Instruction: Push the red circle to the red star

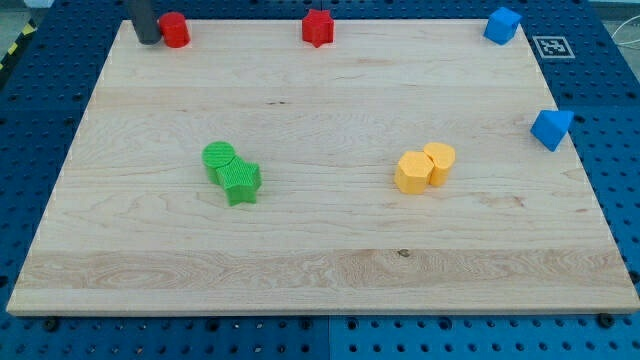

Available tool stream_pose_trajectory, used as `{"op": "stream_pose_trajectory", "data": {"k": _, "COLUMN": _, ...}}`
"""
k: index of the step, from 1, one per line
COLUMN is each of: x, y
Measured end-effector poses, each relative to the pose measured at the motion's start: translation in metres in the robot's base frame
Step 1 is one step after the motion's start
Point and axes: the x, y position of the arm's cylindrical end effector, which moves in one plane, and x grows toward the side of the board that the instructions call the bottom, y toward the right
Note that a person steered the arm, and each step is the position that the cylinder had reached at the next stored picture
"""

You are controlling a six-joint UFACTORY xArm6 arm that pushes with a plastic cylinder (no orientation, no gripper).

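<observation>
Red circle (175,29) sits at the desk's (320,250) top-left corner. My tip (146,40) is touching its left side. No gripper on this rig, just the rod. Red star (318,28) is along the top edge, well apart to the view's right. Green circle (219,158) and green star (241,182) touch, left of centre. Two yellow blocks (425,167) touch, right of centre. Blue cube (502,25) top-right, blue triangle (551,129) right edge.

Red circle (175,29) at top-left edge — red star (318,28) well apart, top centre.
</observation>
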Motion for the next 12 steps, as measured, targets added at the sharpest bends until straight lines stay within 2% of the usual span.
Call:
{"op": "stream_pose_trajectory", "data": {"k": 3, "x": -0.024, "y": 0.033}}
{"op": "stream_pose_trajectory", "data": {"k": 5, "x": -0.029, "y": 0.082}}
{"op": "stream_pose_trajectory", "data": {"k": 7, "x": -0.038, "y": 0.081}}
{"op": "stream_pose_trajectory", "data": {"k": 12, "x": -0.039, "y": 0.185}}
